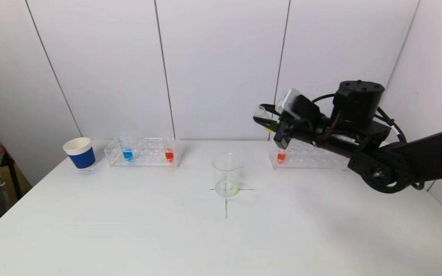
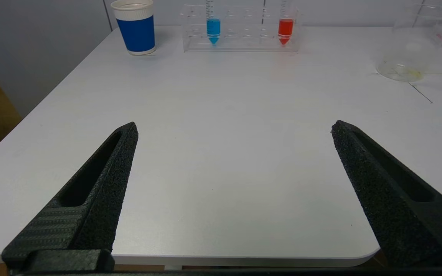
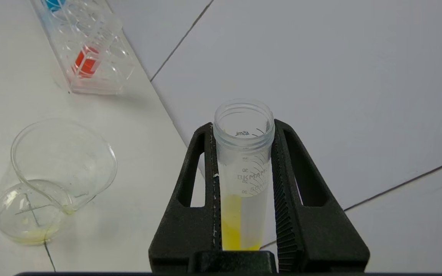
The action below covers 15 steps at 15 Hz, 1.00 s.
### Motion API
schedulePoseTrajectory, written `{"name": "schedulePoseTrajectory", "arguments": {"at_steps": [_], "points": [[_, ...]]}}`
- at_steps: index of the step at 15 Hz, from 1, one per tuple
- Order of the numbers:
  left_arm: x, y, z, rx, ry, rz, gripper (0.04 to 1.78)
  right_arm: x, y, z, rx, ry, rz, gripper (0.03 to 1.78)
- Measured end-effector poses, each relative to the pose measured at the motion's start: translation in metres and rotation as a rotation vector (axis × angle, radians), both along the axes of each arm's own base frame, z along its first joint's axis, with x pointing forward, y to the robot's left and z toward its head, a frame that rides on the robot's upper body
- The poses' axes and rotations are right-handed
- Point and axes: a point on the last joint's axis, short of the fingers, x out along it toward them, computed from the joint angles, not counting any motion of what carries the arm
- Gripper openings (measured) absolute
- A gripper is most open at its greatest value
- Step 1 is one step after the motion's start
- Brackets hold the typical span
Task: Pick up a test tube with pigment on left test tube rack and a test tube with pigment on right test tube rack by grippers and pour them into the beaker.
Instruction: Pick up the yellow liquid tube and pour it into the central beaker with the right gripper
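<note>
My right gripper [image 1: 262, 115] is shut on a clear test tube with yellow pigment [image 3: 243, 180], tilted on its side in the air, to the right of and above the glass beaker [image 1: 226, 174]. The beaker holds a thin yellow film at its bottom [image 3: 33, 234]. The left rack [image 1: 143, 152] holds a blue tube [image 1: 127, 153] and a red tube [image 1: 169, 154]. The right rack [image 1: 307, 157] holds a red tube [image 1: 281, 155]. My left gripper [image 2: 234, 130] is open and empty, well above the near table edge, not seen in the head view.
A blue and white paper cup [image 1: 79, 153] stands left of the left rack. A black cross mark [image 1: 226, 203] lies under the beaker. White wall panels stand right behind the racks. The right arm [image 1: 397, 161] reaches over the right rack.
</note>
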Motion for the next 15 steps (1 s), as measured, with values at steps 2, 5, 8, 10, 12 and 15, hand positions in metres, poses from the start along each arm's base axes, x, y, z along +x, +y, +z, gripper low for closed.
{"name": "schedulePoseTrajectory", "arguments": {"at_steps": [2, 5, 8, 10, 12, 15], "points": [[0.000, 0.000, 0.000, -0.001, 0.000, 0.000, 1.76, 0.001, 0.008, -0.003, -0.018, -0.014, 0.019, 0.45], [0.000, 0.000, 0.000, 0.000, 0.000, 0.001, 1.76, 0.005, 0.017, -0.007, -0.063, -0.056, 0.038, 0.45], [0.000, 0.000, 0.000, 0.000, 0.000, 0.001, 1.76, 0.008, 0.019, -0.013, -0.118, -0.099, 0.061, 0.45], [0.000, 0.000, 0.000, 0.000, 0.000, 0.001, 1.76, 0.009, 0.020, -0.017, -0.147, -0.121, 0.069, 0.45], [0.000, 0.000, 0.000, 0.000, 0.000, 0.000, 1.76, 0.011, 0.021, -0.022, -0.183, -0.150, 0.091, 0.45], [0.000, 0.000, 0.000, 0.000, 0.000, 0.000, 1.76, 0.013, 0.023, -0.027, -0.229, -0.194, 0.100, 0.45]]}}
